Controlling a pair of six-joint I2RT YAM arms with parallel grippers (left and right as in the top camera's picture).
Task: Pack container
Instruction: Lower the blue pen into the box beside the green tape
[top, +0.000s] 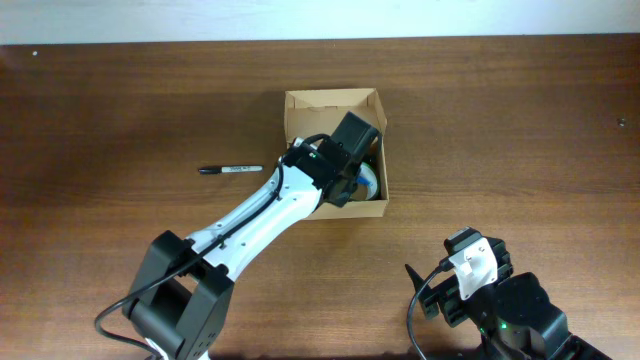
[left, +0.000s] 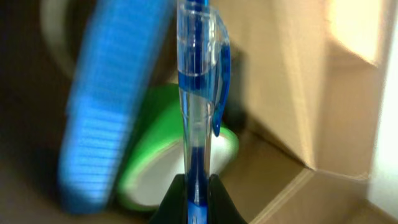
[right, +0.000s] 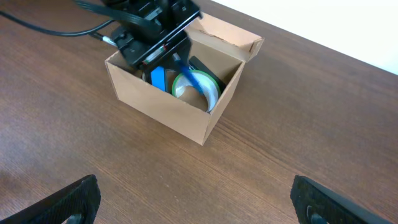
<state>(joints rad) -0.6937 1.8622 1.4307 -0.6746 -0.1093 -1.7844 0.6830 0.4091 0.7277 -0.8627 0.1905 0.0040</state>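
Note:
The container (top: 330, 98) is an open tan cardboard box at the table's middle; the right wrist view shows its front wall (right: 161, 106). My left gripper (top: 355, 180) reaches down into it. In the left wrist view this gripper (left: 198, 194) is shut on a clear pen with blue ink (left: 198, 93), which stands upright above the box floor. A green tape roll (left: 155, 168) and a flat blue packet (left: 106, 112) lie inside the box beside the pen. My right gripper (right: 196, 205) hovers open over bare wood near the front right, with nothing between its fingers.
A black marker (top: 230, 170) lies on the table left of the box. The box's flap lid (right: 233, 37) stands open on the far side. The right arm's base (top: 510, 310) sits at the front right corner.

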